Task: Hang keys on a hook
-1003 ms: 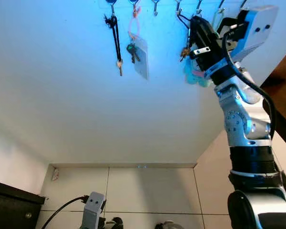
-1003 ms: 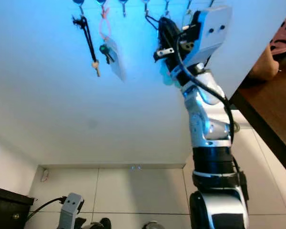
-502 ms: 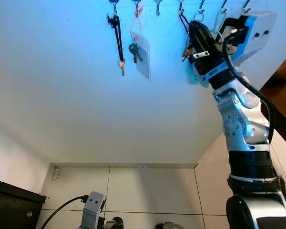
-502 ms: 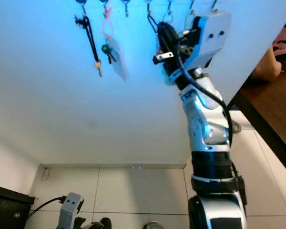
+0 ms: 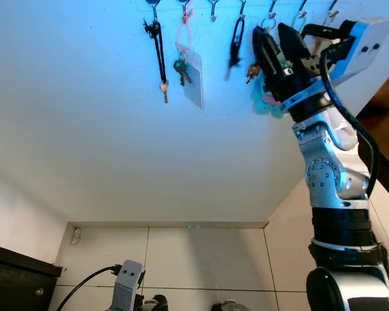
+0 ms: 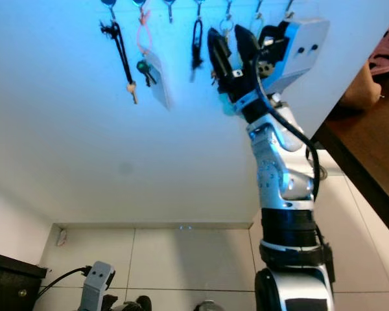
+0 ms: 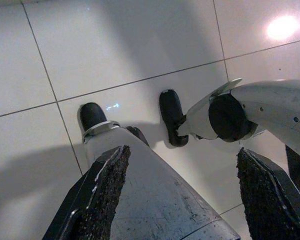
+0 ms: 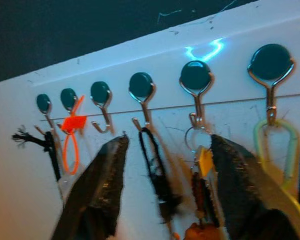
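Note:
A row of metal hooks [image 8: 141, 92] runs along the top of a white wall. A black key strap [image 5: 236, 40] hangs from one hook, blurred as it swings; in the right wrist view the strap [image 8: 157, 175] dangles between the two fingers without touching them. My right gripper [image 5: 277, 40] is raised just to the right of it, open and holding nothing. A ring of keys [image 8: 199, 165] hangs on the neighbouring hook, right in front of the gripper. My left gripper [image 7: 182, 152] hangs low over the tiled floor, open and empty.
Further left hang a black lanyard with a key [image 5: 158, 52] and an orange loop with keys and a card [image 5: 187, 65]. A teal fluffy charm [image 5: 262, 100] and a green carabiner [image 8: 272, 145] hang by the gripper. A brown table [image 6: 369, 142] stands right; a black cabinet [image 5: 13, 278] low left.
My right gripper has opened and let go of the black key strap, which now hangs from its hook and swings. The gripper has drawn slightly right of it.

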Robot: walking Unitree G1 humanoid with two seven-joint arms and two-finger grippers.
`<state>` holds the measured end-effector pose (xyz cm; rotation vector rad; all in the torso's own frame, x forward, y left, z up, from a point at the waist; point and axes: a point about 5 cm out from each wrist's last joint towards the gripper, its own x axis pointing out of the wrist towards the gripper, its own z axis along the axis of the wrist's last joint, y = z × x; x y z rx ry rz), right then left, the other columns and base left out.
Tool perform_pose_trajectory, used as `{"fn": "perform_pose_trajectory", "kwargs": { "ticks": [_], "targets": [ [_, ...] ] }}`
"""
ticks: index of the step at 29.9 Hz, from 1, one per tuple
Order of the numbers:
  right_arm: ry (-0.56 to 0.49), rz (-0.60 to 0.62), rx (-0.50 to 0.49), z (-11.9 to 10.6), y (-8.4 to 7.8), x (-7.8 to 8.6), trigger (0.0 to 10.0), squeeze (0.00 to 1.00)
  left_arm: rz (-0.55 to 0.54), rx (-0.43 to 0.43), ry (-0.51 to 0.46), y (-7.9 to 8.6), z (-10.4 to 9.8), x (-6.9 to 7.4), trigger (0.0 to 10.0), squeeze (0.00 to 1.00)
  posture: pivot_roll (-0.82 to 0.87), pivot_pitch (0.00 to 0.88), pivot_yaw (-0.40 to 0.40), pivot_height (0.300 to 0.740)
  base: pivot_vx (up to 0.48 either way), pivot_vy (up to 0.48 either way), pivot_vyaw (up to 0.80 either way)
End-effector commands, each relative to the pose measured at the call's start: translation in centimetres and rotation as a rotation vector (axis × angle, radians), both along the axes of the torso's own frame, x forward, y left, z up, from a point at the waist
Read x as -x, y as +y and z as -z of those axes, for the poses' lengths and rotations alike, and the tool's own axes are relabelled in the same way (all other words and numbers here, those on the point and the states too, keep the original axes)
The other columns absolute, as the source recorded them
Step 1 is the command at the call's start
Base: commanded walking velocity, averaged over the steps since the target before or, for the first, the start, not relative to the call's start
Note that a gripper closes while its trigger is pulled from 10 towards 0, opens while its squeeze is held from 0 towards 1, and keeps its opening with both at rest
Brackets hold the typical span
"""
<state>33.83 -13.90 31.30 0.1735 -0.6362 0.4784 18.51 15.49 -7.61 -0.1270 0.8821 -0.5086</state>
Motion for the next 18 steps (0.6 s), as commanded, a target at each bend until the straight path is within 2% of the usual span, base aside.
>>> {"fn": "perform_pose_trajectory", "kwargs": {
  "ticks": [1, 6, 8, 9, 10, 15, 18],
  "targets": [
    [0.018, -0.056, -0.010, 0.7, 0.3, 0.3, 10.0, 1.00, 0.006, -0.011, 0.043, 0.1, 0.6, 1.1, 10.0, 0.00, -0.07, 0.108, 0.113, 0.740, 0.000, 0.000, 0.00],
    [0.057, -0.161, 0.000, 2.1, 1.0, 0.7, 10.0, 1.00, 0.004, -0.014, 0.043, 0.1, 0.6, 1.0, 10.0, 0.00, -0.07, 0.108, 0.111, 0.740, 0.000, 0.000, 0.00],
    [0.109, -0.285, 0.070, 4.3, 1.9, 1.6, 10.0, 1.00, -0.001, -0.020, 0.046, 0.2, 0.6, 1.0, 10.0, 0.00, -0.07, 0.105, 0.117, 0.740, 0.000, 0.000, 0.00],
    [0.109, -0.285, 0.070, 4.3, 1.9, 1.6, 10.0, 1.00, -0.001, -0.020, 0.046, 0.2, 0.6, 1.0, 10.0, 0.00, -0.07, 0.105, 0.117, 0.740, 0.000, 0.000, 0.00],
    [0.141, -0.386, 0.133, 6.1, 2.7, 2.7, 10.0, 0.00, -0.003, -0.027, 0.053, 0.3, 0.7, 1.2, 10.0, 0.00, -0.08, 0.103, 0.117, 0.740, 0.000, 0.000, 0.00],
    [0.176, -0.467, 0.181, 7.7, 3.1, 3.6, 10.0, 0.00, -0.004, -0.032, 0.061, 0.5, 0.7, 1.3, 10.0, 0.00, -0.08, 0.105, 0.119, 0.740, 0.000, 0.000, 0.00],
    [0.258, -0.531, 0.256, 10.4, 3.0, 4.5, 10.0, 0.00, -0.009, -0.035, 0.064, 0.6, 0.7, 1.3, 10.0, 0.00, -0.08, 0.101, 0.119, 0.740, 0.000, 0.000, 0.00]
  ]
}}
